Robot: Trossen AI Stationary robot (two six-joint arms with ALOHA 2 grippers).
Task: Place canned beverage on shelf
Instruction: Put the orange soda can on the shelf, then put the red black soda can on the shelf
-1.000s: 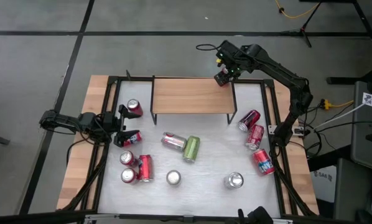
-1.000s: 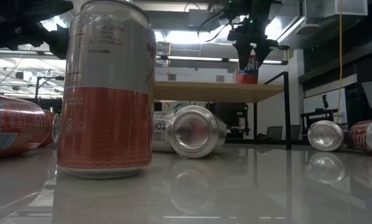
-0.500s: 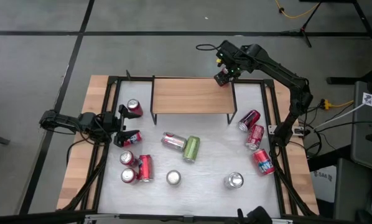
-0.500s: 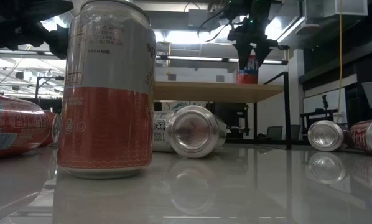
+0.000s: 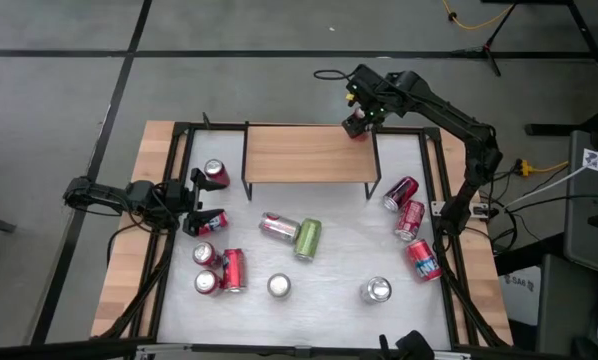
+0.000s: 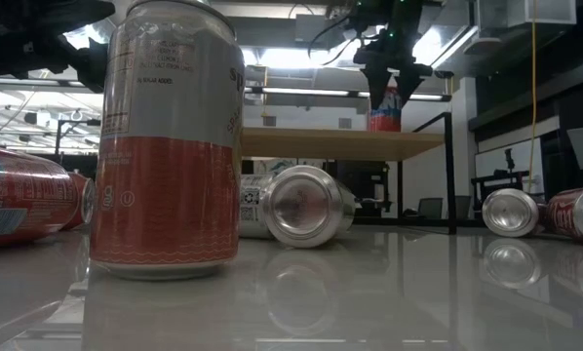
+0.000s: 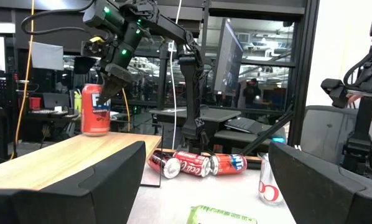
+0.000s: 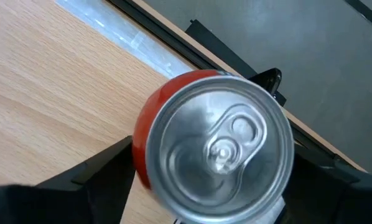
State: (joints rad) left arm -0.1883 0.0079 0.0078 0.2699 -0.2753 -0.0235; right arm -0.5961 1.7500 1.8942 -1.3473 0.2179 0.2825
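1. A large white table [image 5: 329,265] with wooden edges is seen from above, and loose cans are scattered across it.
2. The shelf [image 5: 307,153], a low stand with a light-wood plank top on thin black legs, is set at the table's far side.
3. The right arm is stretched over the shelf's far right corner, and the right gripper [image 5: 360,116] is held directly above a red can [image 5: 357,129].
4. The left arm is parked at the table's left edge; the left gripper [image 5: 201,203] is spread wide and nothing is held in it.
5. The red can is stood upright on the plank at that corner (its silver top and pull tab are seen from straight above in the right wrist view).
6. The right gripper's fingers [image 8: 99,171] are set on either side of the can's top; whether it is gripped cannot be told.
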